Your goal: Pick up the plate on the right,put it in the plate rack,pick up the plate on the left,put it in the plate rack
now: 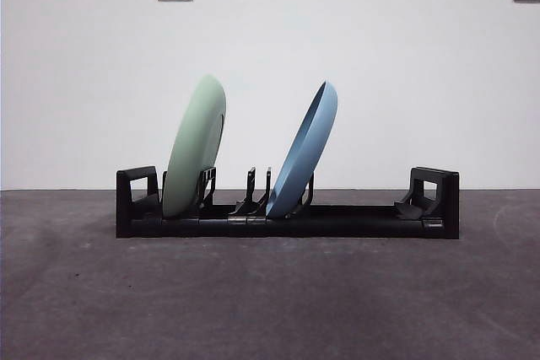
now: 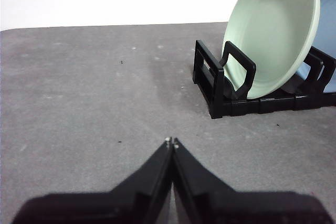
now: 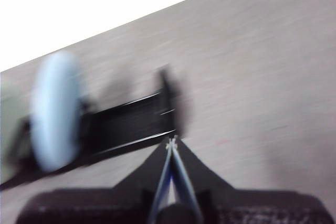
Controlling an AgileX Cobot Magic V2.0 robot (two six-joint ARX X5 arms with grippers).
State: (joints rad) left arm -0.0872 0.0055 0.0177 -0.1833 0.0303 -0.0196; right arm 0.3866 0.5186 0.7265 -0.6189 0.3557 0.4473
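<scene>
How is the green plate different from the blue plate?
The green plate is pale green; the blue plate is light blue. The green plate stands near the rack's left end in the front view, while the blue plate sits near the middle. The green plate stands a bit more upright; the blue plate leans further over. Both are round, stand on edge in the black plate rack, and tilt the same way.

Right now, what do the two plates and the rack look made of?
Green plate: matte, evenly coloured, thick rounded rim; likely melamine or glazed ceramic, can't tell. Blue plate: same matte look, same guess. Plate rack: black moulded plastic, slight sheen, blocky looped ends.
</scene>
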